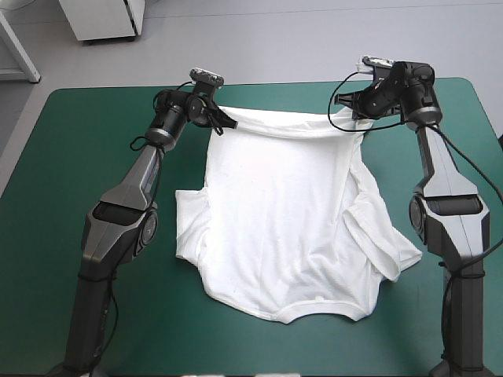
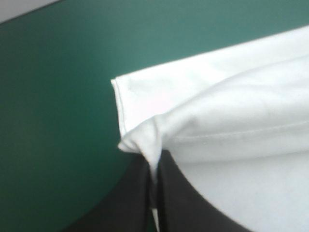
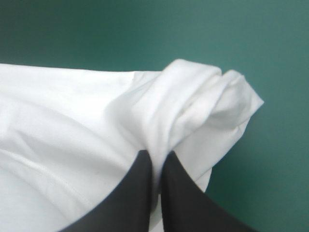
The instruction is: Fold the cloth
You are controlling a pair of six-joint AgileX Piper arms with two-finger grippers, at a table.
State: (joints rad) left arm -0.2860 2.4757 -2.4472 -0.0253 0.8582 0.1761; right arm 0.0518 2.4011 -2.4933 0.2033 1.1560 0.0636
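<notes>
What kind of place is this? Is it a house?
Probably a robot test room, not a house: the left gripper and right gripper each pinch a white T-shirt on a work table with a teal-green cover.

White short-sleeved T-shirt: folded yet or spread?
Spread, unfolded: the white short-sleeved T-shirt lies open on the teal-green table cover, left hand and right hand pinching its far corners.

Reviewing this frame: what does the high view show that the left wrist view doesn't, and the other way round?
Only the high view: the whole T-shirt spread on the teal-green cover, neckline toward the near edge, and the right gripper pinching its far right corner. Only the left wrist view: the hem stitching and the fabric bunched at the fingertips. Both: the left gripper shut on the far left corner.
</notes>
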